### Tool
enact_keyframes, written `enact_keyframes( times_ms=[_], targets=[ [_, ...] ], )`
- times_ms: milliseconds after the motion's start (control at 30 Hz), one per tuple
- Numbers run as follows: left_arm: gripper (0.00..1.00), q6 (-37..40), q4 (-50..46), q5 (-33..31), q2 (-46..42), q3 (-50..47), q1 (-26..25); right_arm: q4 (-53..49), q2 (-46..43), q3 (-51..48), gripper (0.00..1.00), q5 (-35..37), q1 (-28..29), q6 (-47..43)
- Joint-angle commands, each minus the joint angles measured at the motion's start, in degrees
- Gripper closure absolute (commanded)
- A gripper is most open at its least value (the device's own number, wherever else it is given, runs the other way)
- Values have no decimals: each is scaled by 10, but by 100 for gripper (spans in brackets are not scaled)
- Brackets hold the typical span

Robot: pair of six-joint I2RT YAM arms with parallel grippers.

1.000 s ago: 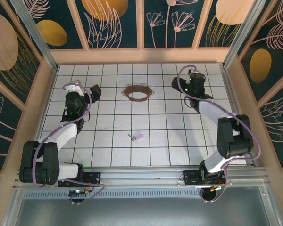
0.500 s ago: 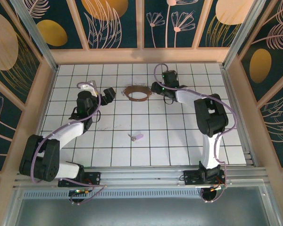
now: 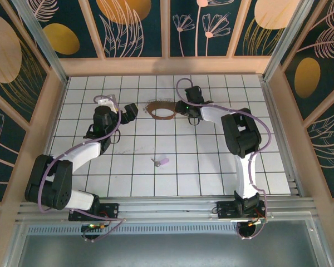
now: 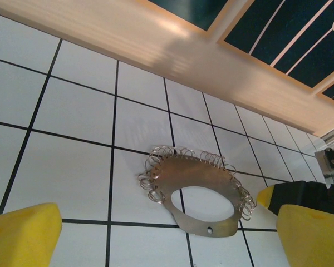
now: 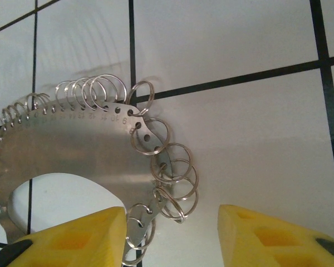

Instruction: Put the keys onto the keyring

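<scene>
From above, the keyring (image 3: pixel 162 103) looks like a thin dark hoop lying on the far middle of the white tiled desk (image 3: pixel 211 161). The key (image 3: pixel 161 162), a tiny pale lilac piece, lies well apart from it on the near side, with nothing touching it.

The wrist views show the keyring (image 4: pixel 195 172) more closely. It is a flat metal plate with an oval hole, and its outer edge is hung with many small wire rings.

In the left wrist view the left jaws stand spread wide, with one yellow pad (image 4: pixel 22 233) in each lower corner. Bare tile and the near edge of the plate lie between them.

In the right wrist view the keyring (image 5: pixel 72 150) sits very close. The right jaws are parted. One yellow pad (image 5: pixel 72 242) overlaps the plate's rim, and the other pad (image 5: pixel 273 236) stands clear of the wire rings over bare tile. They pinch nothing.

From above, the two arms flank the hoop, left and right.
</scene>
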Motion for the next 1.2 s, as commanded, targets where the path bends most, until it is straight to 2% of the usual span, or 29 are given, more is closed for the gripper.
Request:
enact_keyframes(
  times_ms=[0,267,533,733,900,1133,1167],
  targets=[
    [1,-9,-2,7,9,18,-5,-11,12,21,54,2,6,6],
    [1,-8,-3,5,17,22,-9,-14,23,35,56,-1,22,-10],
    [1,-10,-3,6,22,24,-10,-55,54,82,57,52,42,-37],
    [1,-10,-4,7,22,28,-11,-75,78,109,63,81,47,-46],
    [1,-13,-3,9,22,29,-12,-77,80,105,74,90,48,-51],
    [1,-13,-5,10,17,28,-12,-74,63,86,100,93,51,-60],
    [1,-13,-5,10,16,27,-12,-74,59,83,100,93,52,-61]
  ],
)
